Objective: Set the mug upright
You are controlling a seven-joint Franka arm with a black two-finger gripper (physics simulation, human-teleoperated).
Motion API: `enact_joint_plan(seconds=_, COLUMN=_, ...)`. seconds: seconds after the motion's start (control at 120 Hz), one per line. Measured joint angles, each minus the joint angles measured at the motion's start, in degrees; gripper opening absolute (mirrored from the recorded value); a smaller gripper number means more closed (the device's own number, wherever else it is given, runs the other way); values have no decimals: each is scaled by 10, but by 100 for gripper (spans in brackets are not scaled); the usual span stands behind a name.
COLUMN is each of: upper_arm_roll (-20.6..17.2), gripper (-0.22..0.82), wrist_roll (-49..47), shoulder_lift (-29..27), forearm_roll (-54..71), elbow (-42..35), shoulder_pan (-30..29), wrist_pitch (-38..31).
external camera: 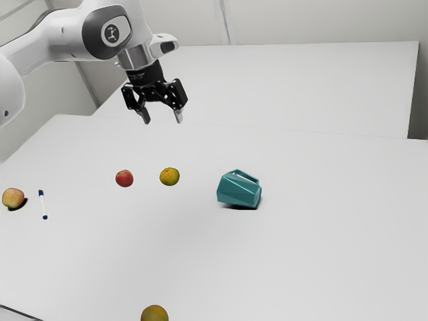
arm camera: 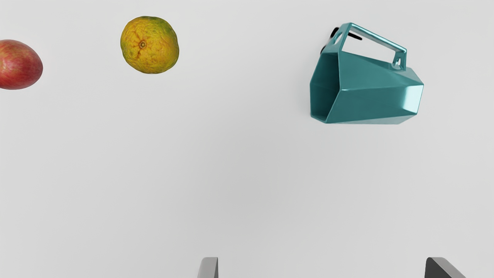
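The gripper hung above the pale table, its two fingers spread wide with bare air between them. The teal mug lay on its side on the table, lower than the fingertips and well apart from them, toward the exterior view's right and nearer that view's camera. Its open mouth faced the exterior view's left, its base pointed right, and its angular handle stood along the upper side.

Out from there, a yellow-green citrus fruit sat left of the mug in the exterior view, on the mouth's side, with a red fruit just left of it. Farther left lay a white marker with dark blue ends, near a yellow-and-red fruit. Another yellowish fruit sat at the near side, partly cut off by the view's edge.

On the white arm, a round emblem showed a dark figure on a light disc. Small marks on the black part above the fingers were too small to read.
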State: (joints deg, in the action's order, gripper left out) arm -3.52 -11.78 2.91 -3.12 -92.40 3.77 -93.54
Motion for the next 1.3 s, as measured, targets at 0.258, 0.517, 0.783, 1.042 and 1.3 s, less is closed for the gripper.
enact_joint_plan(seconds=0.258, upper_arm_roll=0, gripper=58, wrist_roll=-4, shoulder_lift=22, forearm_roll=-3, elbow=22, shoulder_pan=-1, wrist_pitch=-2)
enact_joint_plan(seconds=0.517, upper_arm_roll=0, gripper=58, wrist_roll=20, shoulder_lift=66, forearm_roll=-45, elbow=33, shoulder_pan=-25, wrist_pitch=-31)
enact_joint_plan(seconds=0.783, upper_arm_roll=-1, gripper=58, wrist_roll=78, shoulder_lift=110, forearm_roll=-133, elbow=5, shoulder_pan=-37, wrist_pitch=-93)
enact_joint_plan(seconds=1.042, upper_arm_roll=0, gripper=58, wrist_roll=145, shoulder_lift=116, forearm_roll=-234, elbow=-80, shoulder_pan=-43, wrist_pitch=-168)
enact_joint_plan(seconds=1.3, upper_arm_roll=-1, gripper=58, wrist_roll=209, shoulder_lift=141, forearm_roll=-306, elbow=-103, shoulder_pan=-43, wrist_pitch=-221)
